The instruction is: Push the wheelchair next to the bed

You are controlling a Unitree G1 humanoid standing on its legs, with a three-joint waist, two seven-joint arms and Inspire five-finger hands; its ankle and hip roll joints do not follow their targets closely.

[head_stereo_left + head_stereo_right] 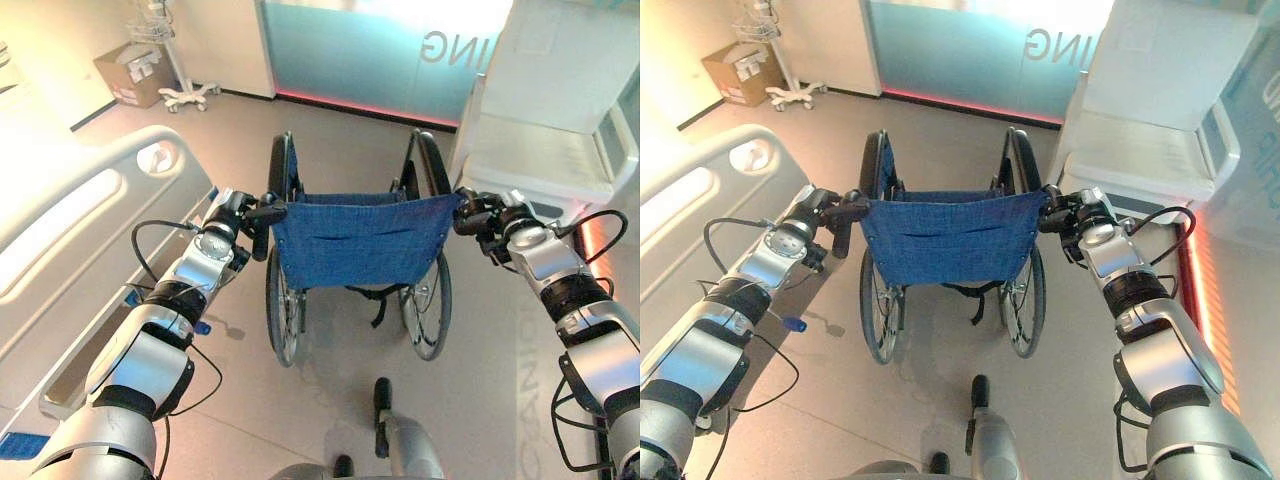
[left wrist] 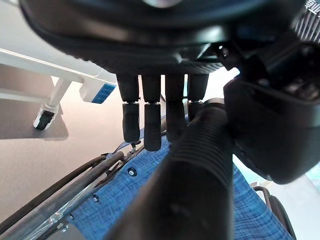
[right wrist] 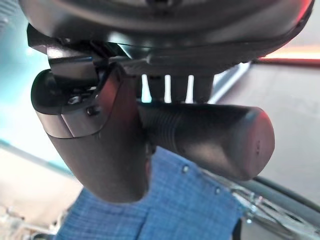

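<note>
The wheelchair (image 1: 355, 250) stands on the floor straight ahead of the robot, its blue fabric backrest (image 1: 357, 240) facing near and its two large wheels on the ground. The bed (image 1: 70, 230), white with a moulded side rail, runs along the left, close beside the wheelchair's left wheel. The left hand (image 1: 240, 215) is clamped on the left push handle (image 2: 190, 170), a ribbed black grip, with the fingers (image 2: 150, 125) curled over it and the thumb on the other side. The right hand (image 1: 480, 215) is likewise wrapped round the right push handle (image 3: 210, 137). A white armchair (image 1: 550, 130) sits far right, and a cardboard box (image 1: 135, 70) and a wheeled stand (image 1: 180, 60) are at far left
</note>
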